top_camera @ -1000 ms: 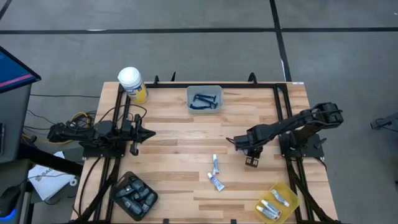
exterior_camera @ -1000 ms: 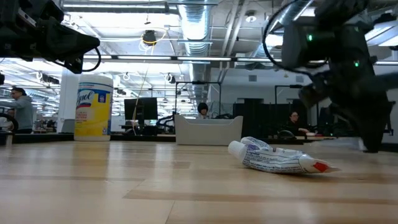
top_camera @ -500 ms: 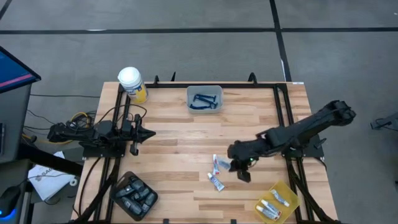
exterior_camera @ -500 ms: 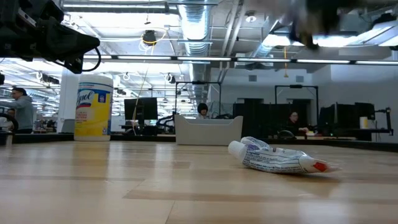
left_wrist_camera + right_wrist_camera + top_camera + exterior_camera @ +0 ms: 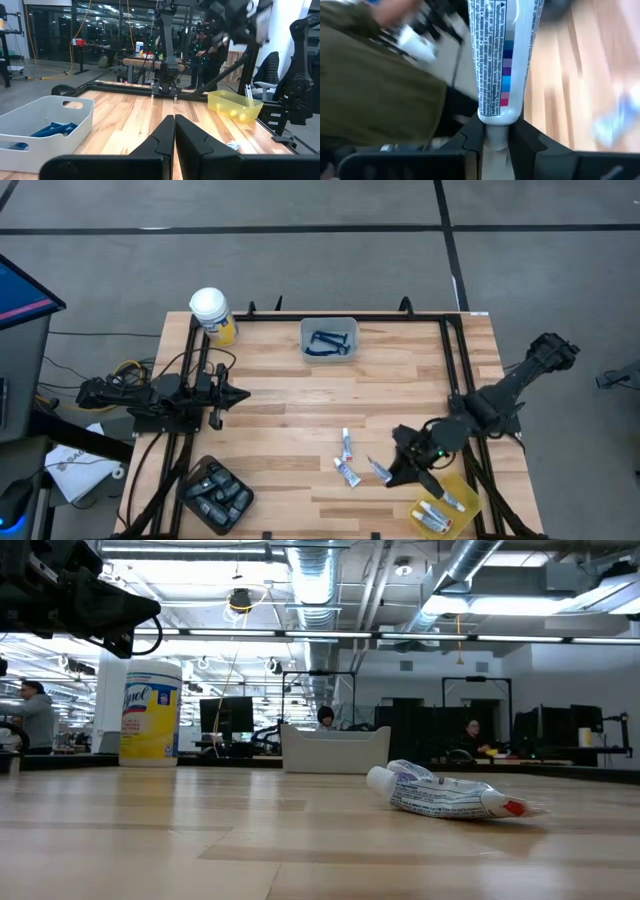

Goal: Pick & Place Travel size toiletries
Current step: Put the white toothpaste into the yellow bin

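My right gripper [image 5: 393, 470] hangs above the table's near right part, shut on a white squeeze tube [image 5: 378, 469] that fills the right wrist view [image 5: 502, 55]. Two more white tubes [image 5: 347, 443] [image 5: 347, 473] lie flat on the wood to its left; one shows in the low view [image 5: 450, 795]. Blue razors [image 5: 328, 342] lie in a pale bin at the far edge. Dark pods [image 5: 216, 495] fill a black tray at the near left. My left gripper [image 5: 238, 394] rests shut at the table's left edge, touching nothing. My right gripper pinches the tube's cap end [image 5: 495, 136] between its two fingers. The fingers come slanting down from the table's right, in line with the tube's length. The tube's body sticks out ahead of the fingertips, lifted clear of the table.
A yellow bin [image 5: 447, 502] holding several white tubes sits at the near right corner, beside my right gripper. A big yellow jar with a white lid [image 5: 212, 314] stands at the far left corner. Black frame rails [image 5: 455, 370] run along the table's sides.
My right gripper has risen from the table and swung toward the near edge and the yellow bin. It has tipped from pointing down to a shallower slant. The tube has gone up with it, clear of the wood.
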